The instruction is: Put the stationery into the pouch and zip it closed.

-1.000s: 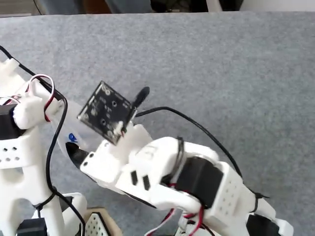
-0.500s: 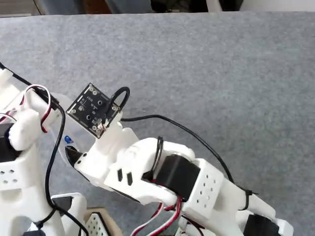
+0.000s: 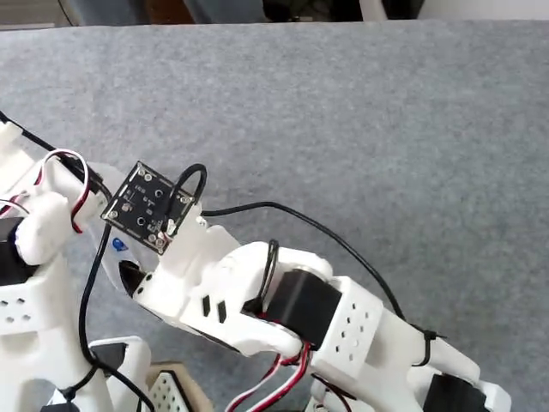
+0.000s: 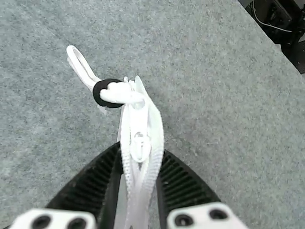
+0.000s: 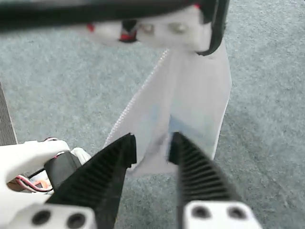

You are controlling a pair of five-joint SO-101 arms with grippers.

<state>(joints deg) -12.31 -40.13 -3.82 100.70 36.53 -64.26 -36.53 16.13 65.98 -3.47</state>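
Overhead, I am crowding both arms over the pouch (image 3: 120, 255), low on the left of the table (image 3: 386, 112). Left wrist: the left gripper (image 4: 139, 157) is clamping the zipper end (image 4: 138, 138), steadying it for closing. Right wrist: the right gripper (image 5: 151, 143) is straddling the pouch's edge, jaws narrowly parted.

No legible text, label or number is found; faint markings on the camera board (image 3: 150, 209) are too small to read.
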